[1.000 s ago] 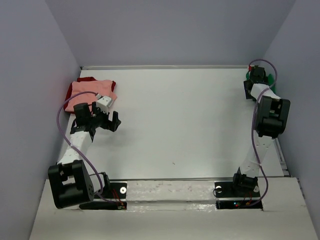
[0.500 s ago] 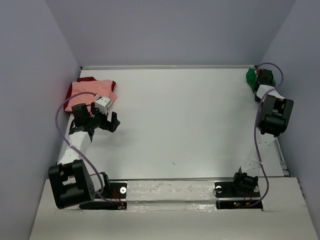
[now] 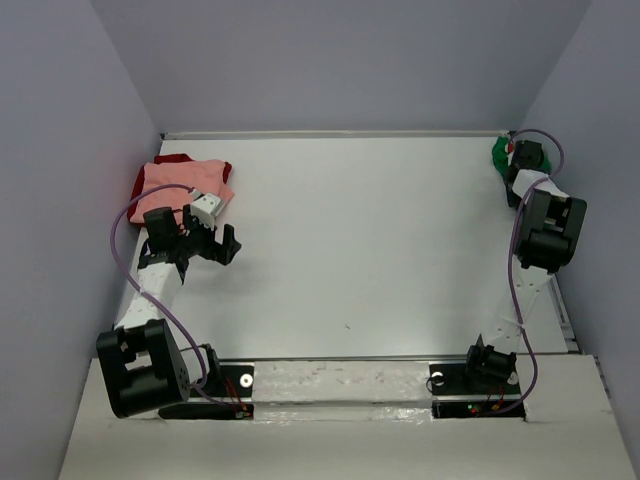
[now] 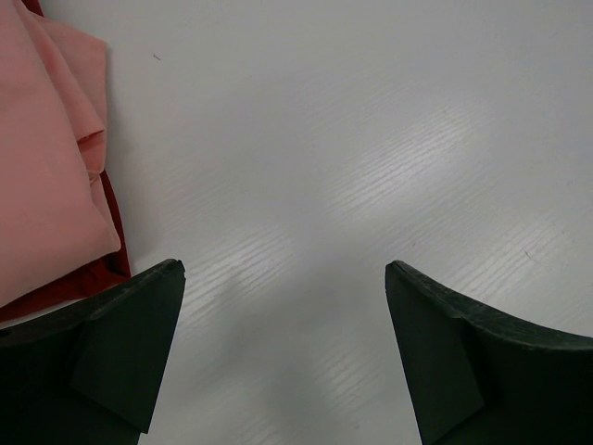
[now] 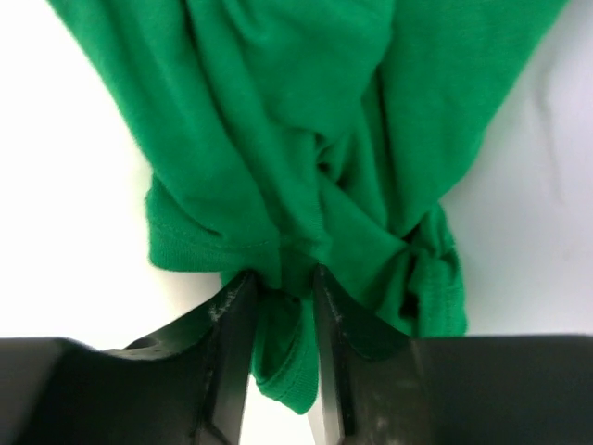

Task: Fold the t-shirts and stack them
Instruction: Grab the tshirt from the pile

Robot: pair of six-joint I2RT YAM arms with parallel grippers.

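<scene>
The bright green t-shirt (image 3: 500,152) lies crumpled in the far right corner of the table. My right gripper (image 3: 513,153) is down on it, and in the right wrist view its jaws (image 5: 283,278) are closing on a bunched fold of the green t-shirt (image 5: 306,111). The salmon pink t-shirt (image 3: 185,180) lies folded on the dark red t-shirt (image 3: 145,182) at the far left. Just in front of that stack my left gripper (image 3: 212,228) hangs open over bare table. In the left wrist view it (image 4: 283,269) holds nothing, with the pink t-shirt (image 4: 42,158) and dark red edge (image 4: 119,264) at its left.
The white table (image 3: 350,230) is walled on the left, back and right. The right arm stretches along the right wall, and a purple cable loops beside each arm.
My right gripper has lowered in the corner and is closing its jaws onto the green t-shirt. The left arm has barely moved.
</scene>
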